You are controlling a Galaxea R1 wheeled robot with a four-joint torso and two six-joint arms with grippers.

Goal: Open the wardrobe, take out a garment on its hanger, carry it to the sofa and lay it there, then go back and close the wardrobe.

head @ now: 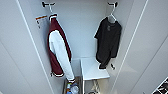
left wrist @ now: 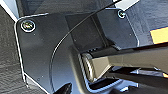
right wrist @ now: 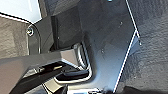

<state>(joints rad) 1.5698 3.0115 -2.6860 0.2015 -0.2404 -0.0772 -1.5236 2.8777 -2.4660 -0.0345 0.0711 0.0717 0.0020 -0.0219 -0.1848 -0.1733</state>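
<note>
Standing open, the tall white wardrobe (head: 82,30) shows the plain black short-sleeved garment (head: 108,41) hanging on its thin white hanger (head: 112,15) from the right-hand black hook (head: 112,4), well apart from a maroon jacket with white sleeves (head: 58,47) on the left. Whether either arm's jaws are open or closed cannot be told.

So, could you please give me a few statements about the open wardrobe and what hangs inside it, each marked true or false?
1. The wardrobe stands open, its white inside on show. True.
2. The black garment hangs to the left of the maroon jacket. False: it hangs to the right.
3. The garment hangs on a white hanger hooked on a black hook. True.
4. The maroon jacket has black sleeves. False: its sleeves are white.
5. The black garment lies folded on the white shelf. False: it hangs from its hanger above the shelf.
</note>
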